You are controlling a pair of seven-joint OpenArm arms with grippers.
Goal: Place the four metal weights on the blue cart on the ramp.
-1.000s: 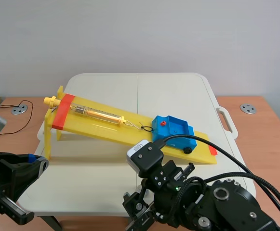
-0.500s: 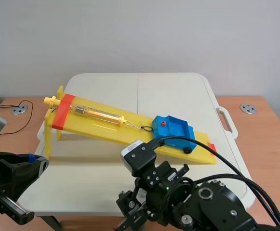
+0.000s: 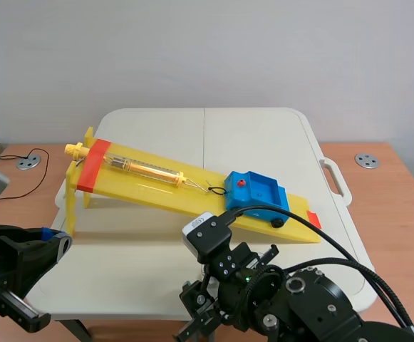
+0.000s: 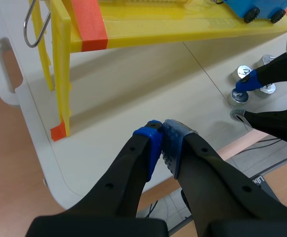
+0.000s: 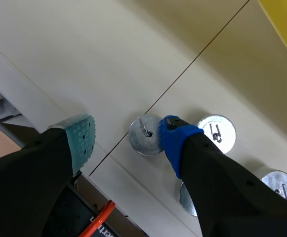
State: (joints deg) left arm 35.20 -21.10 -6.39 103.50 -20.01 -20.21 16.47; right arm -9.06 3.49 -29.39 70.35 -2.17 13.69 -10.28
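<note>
The blue cart (image 3: 255,194) sits low on the yellow ramp (image 3: 157,182), hooked to a spring scale (image 3: 142,169). In the right wrist view my right gripper (image 5: 128,136) is open just above the table. One flat metal weight (image 5: 145,134) lies between its fingers, close to the blue pad (image 5: 175,138). Two more weights (image 5: 216,127) (image 5: 279,183) lie beyond that finger, and another (image 5: 186,198) is partly hidden under it. In the left wrist view my left gripper (image 4: 162,140) is shut on nothing near the table's front left edge, with the weights (image 4: 239,95) far off to its side.
The ramp's tall legs (image 4: 59,74) stand ahead of the left gripper. The right arm (image 3: 278,299) hangs over the table's front edge (image 3: 121,310). The white folding table has a centre seam (image 5: 192,64). A cable (image 3: 21,178) lies on the wooden desk at the left.
The right arm has shifted a little to the left along the table's front edge. The left arm, cart and ramp have not moved.
</note>
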